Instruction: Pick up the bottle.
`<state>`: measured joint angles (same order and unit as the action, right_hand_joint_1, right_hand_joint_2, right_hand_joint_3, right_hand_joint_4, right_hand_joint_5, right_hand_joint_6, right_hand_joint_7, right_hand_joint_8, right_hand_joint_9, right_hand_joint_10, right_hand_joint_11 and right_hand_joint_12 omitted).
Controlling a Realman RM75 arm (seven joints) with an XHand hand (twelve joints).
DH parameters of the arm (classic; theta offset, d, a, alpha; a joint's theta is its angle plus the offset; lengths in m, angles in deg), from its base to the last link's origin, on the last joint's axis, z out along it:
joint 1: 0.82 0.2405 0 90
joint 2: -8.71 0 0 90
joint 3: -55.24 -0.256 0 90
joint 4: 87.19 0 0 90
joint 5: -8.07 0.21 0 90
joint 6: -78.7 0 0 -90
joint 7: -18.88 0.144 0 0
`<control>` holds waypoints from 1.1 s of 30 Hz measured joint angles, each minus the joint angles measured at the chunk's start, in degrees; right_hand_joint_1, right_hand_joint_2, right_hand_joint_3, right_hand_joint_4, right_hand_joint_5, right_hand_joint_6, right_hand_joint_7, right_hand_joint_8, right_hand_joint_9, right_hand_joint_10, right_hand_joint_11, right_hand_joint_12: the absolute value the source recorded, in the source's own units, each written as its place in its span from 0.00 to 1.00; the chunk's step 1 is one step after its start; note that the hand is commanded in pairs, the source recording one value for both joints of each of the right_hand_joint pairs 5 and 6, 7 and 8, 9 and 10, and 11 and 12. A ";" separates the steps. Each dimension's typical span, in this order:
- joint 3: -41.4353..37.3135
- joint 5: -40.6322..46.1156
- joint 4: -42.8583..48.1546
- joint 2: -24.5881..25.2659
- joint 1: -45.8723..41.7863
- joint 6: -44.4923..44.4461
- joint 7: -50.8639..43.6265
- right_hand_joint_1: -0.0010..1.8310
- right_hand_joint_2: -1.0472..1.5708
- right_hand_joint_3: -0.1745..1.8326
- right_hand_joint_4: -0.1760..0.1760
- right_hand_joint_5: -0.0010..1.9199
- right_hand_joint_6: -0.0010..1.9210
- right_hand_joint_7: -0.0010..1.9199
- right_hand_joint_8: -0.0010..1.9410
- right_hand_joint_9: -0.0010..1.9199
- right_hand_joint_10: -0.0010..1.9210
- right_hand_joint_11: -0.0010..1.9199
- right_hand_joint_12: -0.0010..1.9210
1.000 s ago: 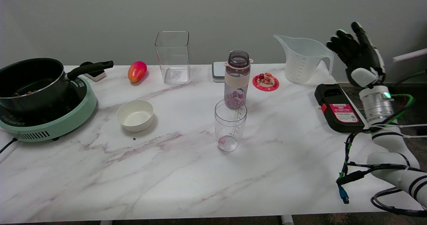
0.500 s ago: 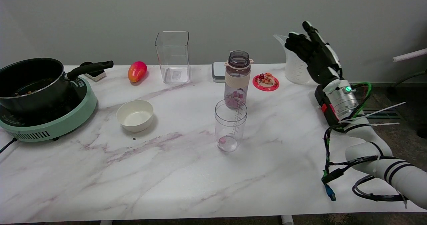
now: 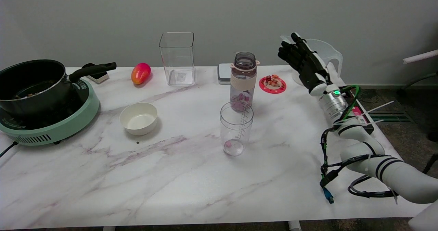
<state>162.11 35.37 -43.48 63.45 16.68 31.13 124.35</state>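
White marble-patterned table (image 3: 171, 176) runs before a plain grey wall. At its far middle stands the bottle (image 3: 243, 81), upright, lidless, clear smoky plastic with a cream band and pink pieces at the bottom, just behind a clear cup (image 3: 236, 128). My right hand (image 3: 304, 66) hangs in the air to the bottle's right, well apart from it, fingers spread and holding nothing. It covers part of a jug (image 3: 325, 54); my arm hides most of a black device (image 3: 359, 116). A pan (image 3: 30, 84) sits on a cooker (image 3: 51, 128) cut off at left.
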 measured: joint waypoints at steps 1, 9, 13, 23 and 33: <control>0.31 -0.35 -0.69 0.31 0.58 0.35 0.00 0.63 0.00 0.52 0.50 0.01 0.01 0.13 0.13 0.15 0.15 0.17 0.17; 2.26 -3.07 -6.06 3.37 4.80 2.84 -0.07 0.63 0.00 0.55 0.50 0.00 0.00 0.11 0.11 0.14 0.14 0.16 0.16; 2.83 -4.47 -8.28 4.85 6.53 3.80 -0.11 0.63 0.00 0.54 0.50 0.01 0.01 0.13 0.12 0.14 0.14 0.15 0.15; 3.70 -8.47 -13.43 8.84 10.96 5.80 -0.15 0.64 0.00 0.55 0.50 0.01 0.01 0.16 0.16 0.15 0.15 0.15 0.15; 3.91 -11.88 -16.85 12.39 14.32 7.24 -1.06 0.65 0.00 0.58 0.50 0.02 0.02 0.19 0.19 0.18 0.18 0.16 0.16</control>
<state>166.02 23.49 -60.33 75.84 31.00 38.36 123.30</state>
